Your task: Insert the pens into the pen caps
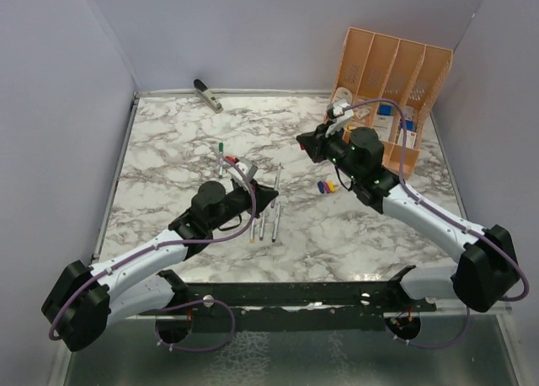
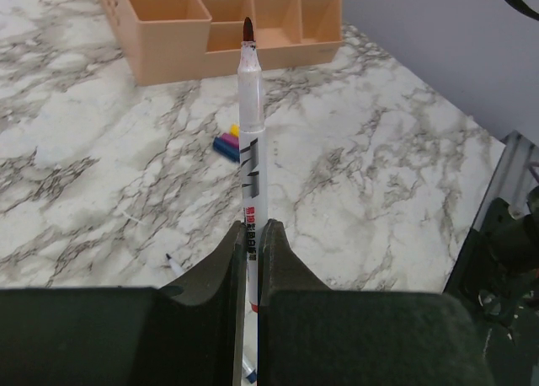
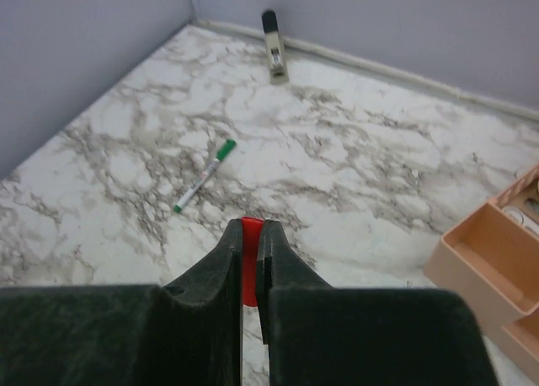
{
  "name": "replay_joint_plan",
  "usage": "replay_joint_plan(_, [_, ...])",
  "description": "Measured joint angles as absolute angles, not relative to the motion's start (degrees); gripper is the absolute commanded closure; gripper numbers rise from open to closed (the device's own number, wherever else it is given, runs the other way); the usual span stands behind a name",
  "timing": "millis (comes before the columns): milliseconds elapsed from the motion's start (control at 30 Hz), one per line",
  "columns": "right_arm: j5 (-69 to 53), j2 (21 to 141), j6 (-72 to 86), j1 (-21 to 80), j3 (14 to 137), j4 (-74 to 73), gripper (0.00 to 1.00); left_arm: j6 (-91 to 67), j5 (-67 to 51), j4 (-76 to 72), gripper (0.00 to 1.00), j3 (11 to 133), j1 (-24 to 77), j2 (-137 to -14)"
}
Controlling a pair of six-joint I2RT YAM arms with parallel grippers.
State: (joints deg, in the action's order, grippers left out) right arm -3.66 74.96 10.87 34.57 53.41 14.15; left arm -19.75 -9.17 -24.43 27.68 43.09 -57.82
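From overhead, my left gripper [image 1: 268,197] sits mid-way over the white-and-grey marbled tabletop [image 1: 168,142], with three thin silvery pens [image 1: 263,226] lying side by side just beside it. My right gripper [image 1: 308,146] is nearer the orange perforated plastic organiser [image 1: 392,66]. A cluster of tiny blue, purple and yellow caps [image 1: 325,186] lies between the arms. From up here I cannot tell what either claw holds.

The left wrist camera settles it for that side. The left gripper [image 2: 254,227] is clamped on a silvery-white pen barrel [image 2: 251,142], whose uncapped dark red tip points towards the organiser [image 2: 168,53]. The loose caps [image 2: 226,142] lie just beside the barrel.

The right wrist camera shows the right gripper [image 3: 249,226] pinching a small red plastic cap [image 3: 249,272]. Beyond it, a green-capped pen [image 3: 205,175] lies flat on the marble. A grey-black stapler-like object [image 3: 274,45] rests by the far wall.
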Motion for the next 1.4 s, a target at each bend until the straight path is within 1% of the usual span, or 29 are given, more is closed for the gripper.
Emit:
replay_joint_plan(300, [-10.59, 62.78, 15.29, 34.54, 41.95, 33.23, 0.99, -20.16, -18.59, -31.88, 1.00, 27.73, 43.09, -56.42])
replay_joint_plan(533, [-17.19, 58.92, 21.89, 34.54, 38.35, 45.93, 0.99, -21.56, -22.98, -35.46, 1.00, 28.84, 43.09, -56.49])
replay_joint_plan(633, [-19.22, 58.85, 24.64, 34.54, 36.64, 51.72, 0.99, -22.20, -23.99, -36.97, 1.00, 28.84, 43.09, -56.99])
replay_joint_plan(733, [-20.71, 59.61, 27.99, 34.57, 33.56, 60.55, 0.99, -23.00, -24.99, -38.61, 1.00, 29.06, 43.09, -58.28])
replay_joint_plan(867, [-21.76, 63.20, 32.27, 34.54, 31.42, 71.85, 0.99, -23.83, -25.58, -40.03, 1.00, 30.24, 43.09, -59.92])
replay_joint_plan(1000, [-22.61, 66.35, 35.55, 34.54, 31.38, 79.46, 0.99, -24.49, -25.74, -41.23, 1.00, 31.24, 43.09, -60.62])
replay_joint_plan(1100, [-22.92, 67.55, 36.95, 34.54, 31.38, 81.47, 0.98, -24.86, -25.96, -41.89, 1.00, 31.40, 43.09, -60.66])
replay_joint_plan(1400, [-23.27, 68.73, 38.09, 34.54, 32.71, 81.06, 0.98, -24.80, -27.27, -42.00, 1.00, 31.40, 43.09, -61.65])
